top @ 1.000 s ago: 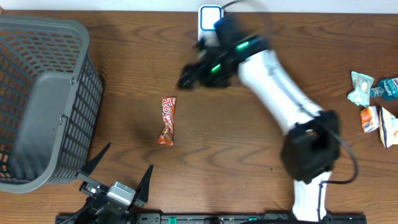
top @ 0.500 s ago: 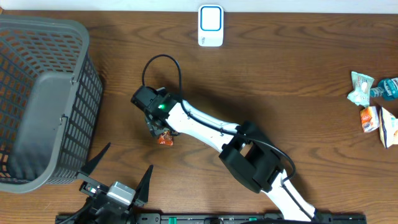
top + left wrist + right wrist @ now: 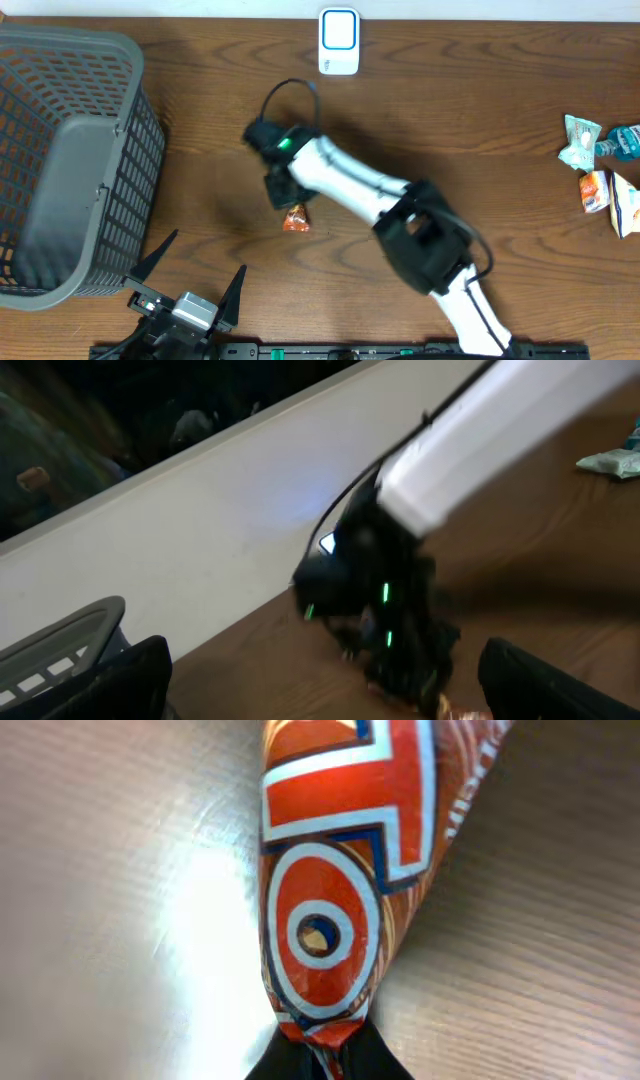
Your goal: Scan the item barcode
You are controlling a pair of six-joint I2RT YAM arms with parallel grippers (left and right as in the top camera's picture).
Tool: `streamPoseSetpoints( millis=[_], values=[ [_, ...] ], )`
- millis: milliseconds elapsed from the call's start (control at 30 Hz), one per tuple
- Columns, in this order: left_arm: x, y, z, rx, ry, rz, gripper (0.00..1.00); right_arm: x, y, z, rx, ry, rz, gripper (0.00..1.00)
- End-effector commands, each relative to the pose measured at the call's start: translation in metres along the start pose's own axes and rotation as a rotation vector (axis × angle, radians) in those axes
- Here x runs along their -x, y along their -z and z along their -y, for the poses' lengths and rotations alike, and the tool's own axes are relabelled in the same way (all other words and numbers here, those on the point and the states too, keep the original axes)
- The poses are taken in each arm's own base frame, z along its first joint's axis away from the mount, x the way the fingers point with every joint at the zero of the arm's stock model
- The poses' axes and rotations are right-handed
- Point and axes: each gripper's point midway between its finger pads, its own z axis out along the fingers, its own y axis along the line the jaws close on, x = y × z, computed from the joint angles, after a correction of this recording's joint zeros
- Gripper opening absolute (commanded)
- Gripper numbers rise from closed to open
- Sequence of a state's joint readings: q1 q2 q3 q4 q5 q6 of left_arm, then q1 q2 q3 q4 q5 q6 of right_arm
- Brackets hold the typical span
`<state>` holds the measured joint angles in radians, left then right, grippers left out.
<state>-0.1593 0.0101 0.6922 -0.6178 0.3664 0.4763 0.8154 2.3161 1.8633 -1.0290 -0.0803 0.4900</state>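
Above the table, the overhead view shows the right gripper closed over the middle of the candy bar. The bar sits near the middle of the table, its free end poking out towards the near edge. Its long axis runs roughly from far edge to near edge, leaning slightly. The scanner stands at the far edge, well apart from the bar and a little to the robot's right. The coming move would therefore carry the bar away from the robot. The left gripper rests at the near edge beside the basket, jaws spread wide and empty (plainly the farther arm from the scanner).

In the left wrist view, the right arm is a blur. An orange scrap of wrapper shows under it.

In the right wrist view, the dark fingertips pinch the wrapper's middle. The bar stretches straight away from them, logo side up. No barcode shows, and I cannot tell whether the bar is clear of the wood.
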Motion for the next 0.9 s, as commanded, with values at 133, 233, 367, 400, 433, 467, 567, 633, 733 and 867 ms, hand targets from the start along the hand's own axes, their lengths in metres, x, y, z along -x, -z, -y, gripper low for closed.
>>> streamPoseSetpoints(
  millis=[133, 233, 367, 400, 433, 467, 567, 633, 733, 867],
  values=[
    [0.001, 0.001, 0.0, 0.002, -0.013, 0.009, 0.98, -0.023, 0.128, -0.021, 0.995, 0.194, -0.184, 0.01],
    [0.001, 0.001, 0.0, 0.002, -0.013, 0.009, 0.98, -0.023, 0.148, -0.002, 1.093, 0.056, -0.239, 0.01],
    [0.001, 0.001, 0.0, 0.002, -0.013, 0.009, 0.98, -0.025, 0.167, 0.003, 1.191, 0.004, -0.254, 0.01],
    [0.001, 0.001, 0.0, 0.002, -0.013, 0.009, 0.98, -0.026, 0.172, 0.002, 1.219, 0.004, -0.252, 0.01],
    [0.001, 0.001, 0.0, 0.002, -0.013, 0.009, 0.98, -0.027, 0.176, 0.001, 1.234, -0.002, -0.256, 0.01],
    [0.001, 0.001, 0.0, 0.002, -0.013, 0.009, 0.98, -0.029, 0.177, 0.001, 1.237, -0.019, -0.274, 0.01],
    [0.001, 0.001, 0.0, 0.002, -0.013, 0.009, 0.98, -0.035, 0.18, 0.001, 1.231, -0.063, -0.322, 0.01],
    [0.001, 0.001, 0.0, 0.002, -0.013, 0.009, 0.98, -0.037, 0.181, 0.001, 1.229, -0.076, -0.337, 0.01],
    [0.001, 0.001, 0.0, 0.002, -0.013, 0.01, 0.98, -0.036, 0.18, 0.001, 1.234, -0.043, -0.31, 0.01],
    [0.001, 0.001, 0.0, 0.002, -0.013, 0.01, 0.98, -0.036, 0.164, 0.008, 1.173, 0.219, -0.155, 0.01]
  ],
)
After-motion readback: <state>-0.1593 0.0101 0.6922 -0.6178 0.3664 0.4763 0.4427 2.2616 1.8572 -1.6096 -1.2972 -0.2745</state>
